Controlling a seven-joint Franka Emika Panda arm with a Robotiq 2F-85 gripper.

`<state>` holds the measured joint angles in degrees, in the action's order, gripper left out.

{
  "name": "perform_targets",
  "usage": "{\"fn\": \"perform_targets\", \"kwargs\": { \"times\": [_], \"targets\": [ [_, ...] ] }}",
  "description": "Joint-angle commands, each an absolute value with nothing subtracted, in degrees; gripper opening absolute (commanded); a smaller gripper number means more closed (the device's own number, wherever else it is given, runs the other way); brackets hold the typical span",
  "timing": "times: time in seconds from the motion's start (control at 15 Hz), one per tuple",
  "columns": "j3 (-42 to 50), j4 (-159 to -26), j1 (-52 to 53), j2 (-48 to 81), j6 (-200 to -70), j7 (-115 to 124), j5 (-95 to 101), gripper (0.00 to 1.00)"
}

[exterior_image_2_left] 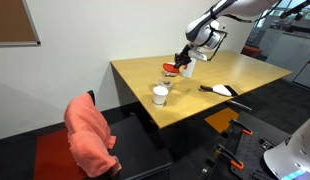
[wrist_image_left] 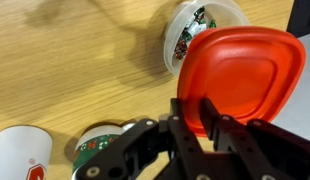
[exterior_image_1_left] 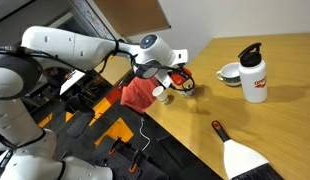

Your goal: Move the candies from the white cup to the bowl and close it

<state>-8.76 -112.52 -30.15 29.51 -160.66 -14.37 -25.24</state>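
Note:
My gripper (wrist_image_left: 197, 100) is shut on the rim of a square red lid (wrist_image_left: 240, 80), with one finger on each side of its edge. The lid hangs tilted above the table. Just beyond it stands the bowl (wrist_image_left: 190, 30), with several colourful candies inside and its right side hidden by the lid. In both exterior views the gripper (exterior_image_1_left: 176, 80) (exterior_image_2_left: 183, 65) hovers over the table with the red lid (exterior_image_2_left: 171, 69). The small white cup (exterior_image_1_left: 160, 92) (exterior_image_2_left: 160, 95) stands upright close by, nearer the table's edge. It does not appear in the wrist view.
A white bottle (exterior_image_1_left: 254, 75) (wrist_image_left: 20, 158) with a black cap and red label stands beside a whitish mug (exterior_image_1_left: 229, 73) (wrist_image_left: 100, 148). A hand brush (exterior_image_1_left: 235, 150) (exterior_image_2_left: 220, 89) lies near a table edge. A red cloth (exterior_image_1_left: 135, 95) (exterior_image_2_left: 90, 135) hangs on a chair beside the table.

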Motion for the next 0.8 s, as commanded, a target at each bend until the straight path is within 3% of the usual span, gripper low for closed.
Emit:
{"fn": "perform_targets", "kwargs": {
  "times": [0.0,0.13,0.2,0.73],
  "targets": [
    [-7.64,-112.32,-29.04,29.53,-160.38,-14.98,-26.24,0.25],
    [-7.49,-112.26,-29.08,29.68,-160.39,-14.95,-26.2,0.25],
    [-7.46,-112.26,-29.08,29.68,-160.39,-14.95,-26.19,0.06],
    [-4.7,-115.41,-24.35,28.86,-162.55,-9.96,-25.34,0.06]
  ]
}}
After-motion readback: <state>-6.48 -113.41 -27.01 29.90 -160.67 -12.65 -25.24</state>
